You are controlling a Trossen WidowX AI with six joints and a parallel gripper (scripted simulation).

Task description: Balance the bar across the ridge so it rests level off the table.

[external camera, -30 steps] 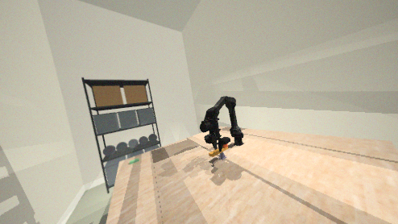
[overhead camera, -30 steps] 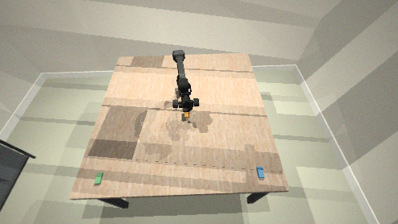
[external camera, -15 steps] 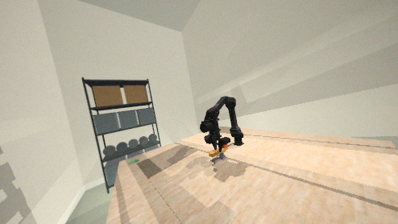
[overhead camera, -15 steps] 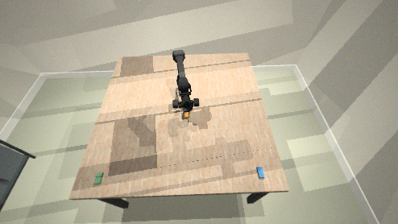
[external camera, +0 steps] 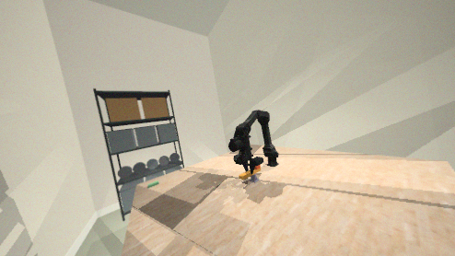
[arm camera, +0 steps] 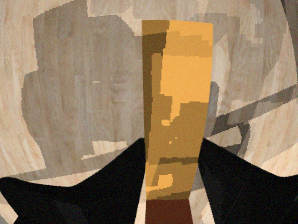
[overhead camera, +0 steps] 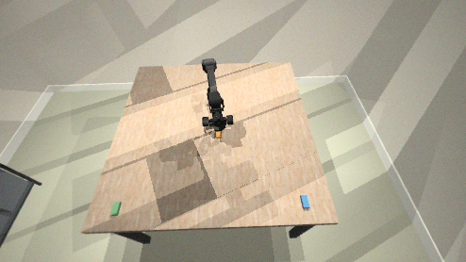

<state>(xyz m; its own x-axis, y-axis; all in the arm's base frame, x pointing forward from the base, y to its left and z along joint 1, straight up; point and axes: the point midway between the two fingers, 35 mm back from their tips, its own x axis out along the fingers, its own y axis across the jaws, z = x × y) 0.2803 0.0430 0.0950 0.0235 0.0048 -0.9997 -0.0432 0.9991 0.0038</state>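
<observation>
At the centre of the top view, just below the arm's wrist, the hand [overhead camera: 218, 127] pinches the orange bar [overhead camera: 219, 135] between its fingers. In the wrist view the bar [arm camera: 176, 112] runs up the middle of the frame, held above the tabletop [arm camera: 67, 50] so that it clears the wood. The ridge cannot be told apart with certainty. Green [overhead camera: 116, 208] and blue [overhead camera: 306, 202] blocks lie well apart, near the lower corners.
</observation>
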